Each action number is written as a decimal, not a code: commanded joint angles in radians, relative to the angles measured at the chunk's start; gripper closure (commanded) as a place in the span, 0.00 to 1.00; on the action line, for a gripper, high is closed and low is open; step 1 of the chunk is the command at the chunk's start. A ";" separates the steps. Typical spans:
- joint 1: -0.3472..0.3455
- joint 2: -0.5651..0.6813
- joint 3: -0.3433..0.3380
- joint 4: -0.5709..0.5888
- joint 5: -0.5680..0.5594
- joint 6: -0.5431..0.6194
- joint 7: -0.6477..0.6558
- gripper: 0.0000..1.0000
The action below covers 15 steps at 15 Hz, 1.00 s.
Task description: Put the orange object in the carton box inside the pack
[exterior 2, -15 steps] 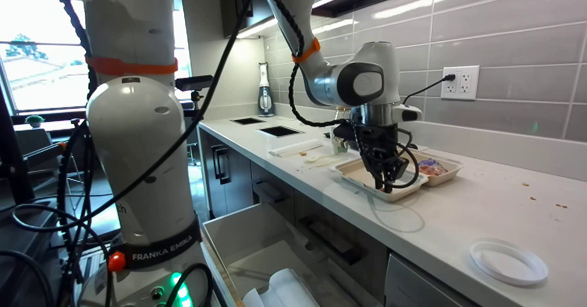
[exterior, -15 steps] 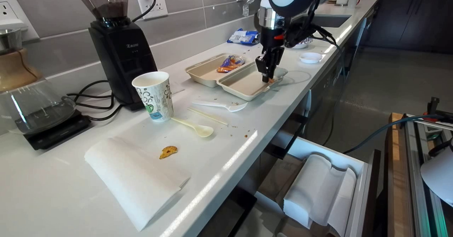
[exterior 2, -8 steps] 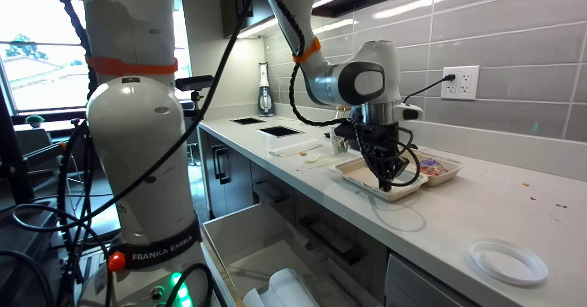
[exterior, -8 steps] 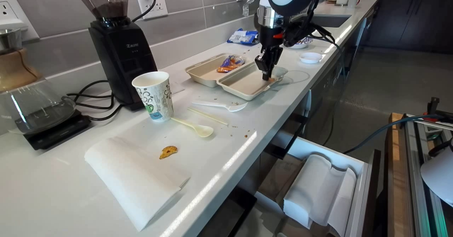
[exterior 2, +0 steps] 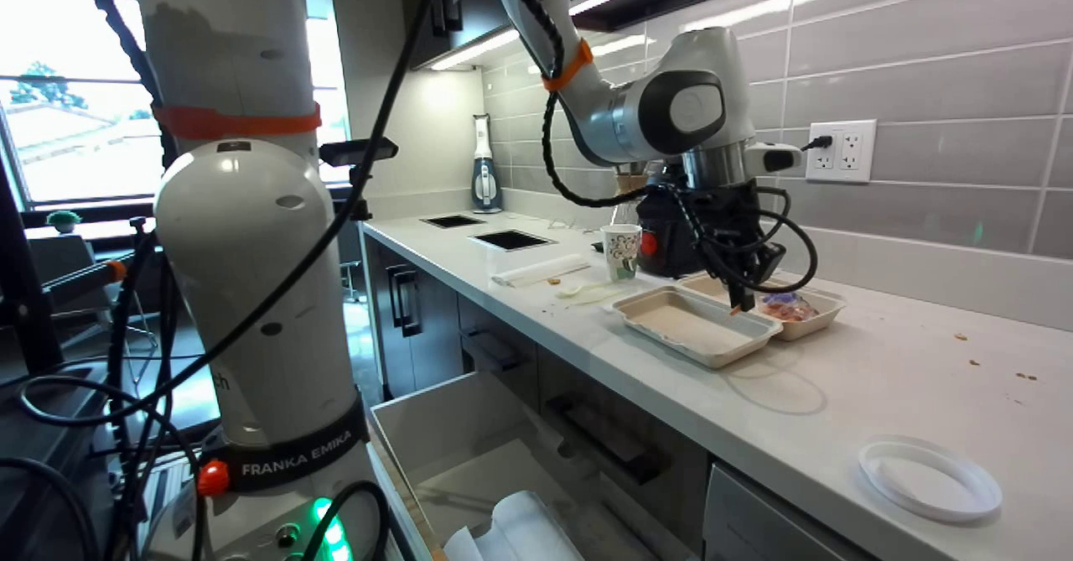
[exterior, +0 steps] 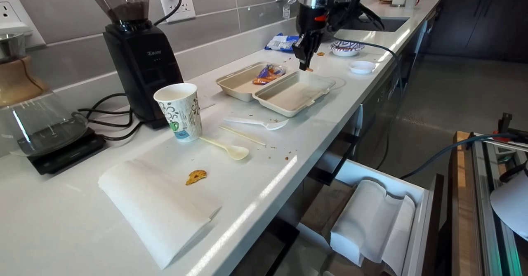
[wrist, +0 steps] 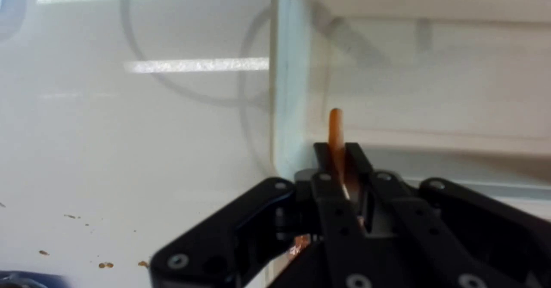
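Observation:
The open tan carton box (exterior: 295, 95) has two shallow halves and also shows in an exterior view (exterior 2: 700, 326) and in the wrist view (wrist: 430, 81). The pack (exterior: 270, 73), a blue and clear bag with orange pieces, lies in the wall-side half; it also shows in an exterior view (exterior 2: 790, 306). In the wrist view only shiny orange bits of it show past the linkage. My gripper (wrist: 340, 150) is shut on a thin orange object (wrist: 335, 124) that sticks out past its fingertips. The gripper (exterior: 304, 66) holds it above the carton box, near its edge.
A black coffee grinder (exterior: 144, 69), a paper cup (exterior: 181, 113), a white fork (exterior: 262, 122) and a spoon (exterior: 231, 150) are on the counter. A white lid (exterior 2: 929, 479), a patterned bowl (exterior: 346, 48) and a blue bag (exterior: 282, 43) are beyond the carton. A drawer (exterior 2: 478, 427) stands open below.
My gripper has risen out of the emptier carton half with the orange object in its fingers. It has shifted toward the wall side, nearer the half with the pack.

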 commanded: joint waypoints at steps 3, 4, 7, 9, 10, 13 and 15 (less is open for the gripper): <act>-0.017 0.027 0.012 0.050 0.112 0.067 -0.118 0.97; -0.017 0.033 0.017 0.057 0.153 0.077 -0.152 0.97; -0.019 0.043 0.027 0.075 0.246 0.083 -0.234 0.97; -0.021 0.056 0.034 0.088 0.306 0.076 -0.287 0.97; -0.023 0.064 0.037 0.095 0.329 0.074 -0.310 0.97; -0.029 0.083 0.049 0.113 0.383 0.064 -0.366 0.97; -0.036 0.098 0.060 0.127 0.409 0.059 -0.395 0.97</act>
